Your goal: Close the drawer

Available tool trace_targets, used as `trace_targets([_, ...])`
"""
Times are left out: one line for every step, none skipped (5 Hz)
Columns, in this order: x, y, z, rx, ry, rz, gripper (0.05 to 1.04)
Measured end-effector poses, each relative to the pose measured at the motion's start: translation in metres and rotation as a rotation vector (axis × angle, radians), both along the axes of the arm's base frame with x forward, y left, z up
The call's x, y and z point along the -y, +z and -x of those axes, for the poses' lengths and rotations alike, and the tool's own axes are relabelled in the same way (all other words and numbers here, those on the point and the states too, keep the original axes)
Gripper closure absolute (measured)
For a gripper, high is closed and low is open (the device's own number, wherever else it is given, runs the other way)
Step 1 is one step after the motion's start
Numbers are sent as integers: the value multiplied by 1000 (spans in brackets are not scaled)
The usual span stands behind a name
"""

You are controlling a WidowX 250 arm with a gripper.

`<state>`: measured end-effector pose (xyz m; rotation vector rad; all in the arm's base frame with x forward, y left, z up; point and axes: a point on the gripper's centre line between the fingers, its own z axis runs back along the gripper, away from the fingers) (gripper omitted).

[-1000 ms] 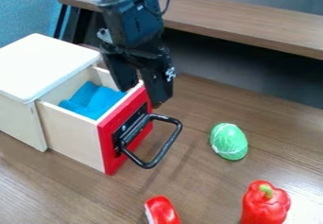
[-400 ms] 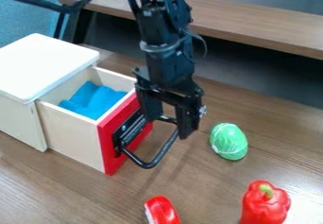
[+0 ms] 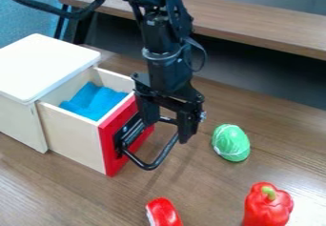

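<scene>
Drawer (image 3: 73, 134) pulled well out of the white-topped cabinet (image 3: 45, 67), at the left of the scene, with its red front (image 3: 109, 146) facing right and near. Its black handle (image 3: 166, 150) juts out toward the right. The gripper (image 3: 167, 132) hangs over the far end of that handle, its two fingers apart, one on the left close by the front panel and the other farther right, by the outer bar. Whether either finger actually touches the handle is hard to make out from here.

I take the step in hand to be lining up for the push; the closing itself has yet to be done. What's wanted next is a steady shove left and slightly far, along the drawer's own line, with the force on the front or the handle. Pressing only at the far end could skew the box in its slot, so a contact nearer the middle would serve better.

Inside lies a blue cloth (image 3: 96, 102), which looks low enough to slide under the cabinet top. On the table (image 3: 64, 191), a green object (image 3: 231, 142) sits right of the handle, a red pepper (image 3: 268, 206) at the near right, and another red item (image 3: 164, 213) at the near edge. None of these stands in the drawer's path.
</scene>
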<state>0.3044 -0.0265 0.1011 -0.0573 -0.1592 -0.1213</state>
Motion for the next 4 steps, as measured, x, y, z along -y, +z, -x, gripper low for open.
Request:
trace_targets([-14,-5,1,-8,42,-12,84])
trace_targets([-26,-8,3,-19,83,-49,83])
trace_targets([-37,-15,5,-52,120,-77,83])
trace_targets([-49,-18,8,-74,157,-114,84])
